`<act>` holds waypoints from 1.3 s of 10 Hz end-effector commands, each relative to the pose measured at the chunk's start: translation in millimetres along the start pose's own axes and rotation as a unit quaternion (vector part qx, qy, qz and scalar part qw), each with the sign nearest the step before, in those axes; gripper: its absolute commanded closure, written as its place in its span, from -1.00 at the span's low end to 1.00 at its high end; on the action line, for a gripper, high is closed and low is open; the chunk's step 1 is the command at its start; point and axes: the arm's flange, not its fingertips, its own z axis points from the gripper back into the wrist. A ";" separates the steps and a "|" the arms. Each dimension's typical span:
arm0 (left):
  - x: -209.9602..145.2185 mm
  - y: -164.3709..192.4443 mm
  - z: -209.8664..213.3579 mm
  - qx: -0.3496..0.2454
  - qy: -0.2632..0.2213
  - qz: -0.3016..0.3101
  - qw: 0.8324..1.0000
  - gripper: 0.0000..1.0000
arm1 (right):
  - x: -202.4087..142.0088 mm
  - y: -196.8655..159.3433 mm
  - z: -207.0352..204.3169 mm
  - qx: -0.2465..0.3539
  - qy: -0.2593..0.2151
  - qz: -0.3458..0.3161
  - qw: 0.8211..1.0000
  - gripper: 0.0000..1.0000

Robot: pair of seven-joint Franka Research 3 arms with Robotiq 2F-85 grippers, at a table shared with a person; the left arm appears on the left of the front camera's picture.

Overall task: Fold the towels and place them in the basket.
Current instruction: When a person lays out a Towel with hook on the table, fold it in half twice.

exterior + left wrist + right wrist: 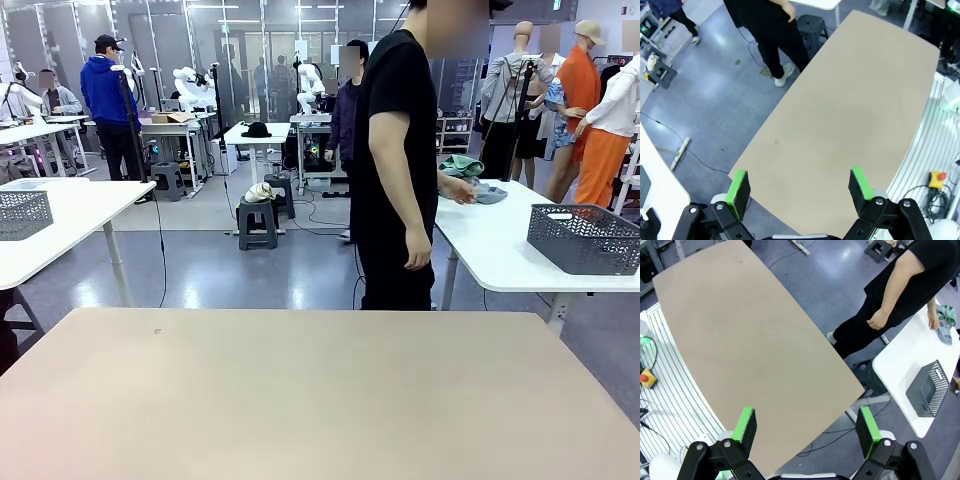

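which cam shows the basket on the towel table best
Front view: the basket sits side-on on the white table, lattice wall clear. Right wrist view shows the basket from above, smaller, near the picture's edge.

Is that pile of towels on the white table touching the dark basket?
Apart. The front view shows bare white tabletop between the towels and the basket.
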 end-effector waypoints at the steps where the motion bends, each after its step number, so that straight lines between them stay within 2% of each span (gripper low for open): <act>1: 4.5 -0.4 7.7 -0.004 0.029 -0.016 0.999 -1.00 | 0.3 0.3 -0.2 0.002 -0.003 0.002 1.000 -1.00; 13: 5.5 -3.2 8.1 -0.004 0.020 -0.011 1.000 -1.00 | 0.3 0.3 -0.2 0.002 -0.003 0.002 1.000 -1.00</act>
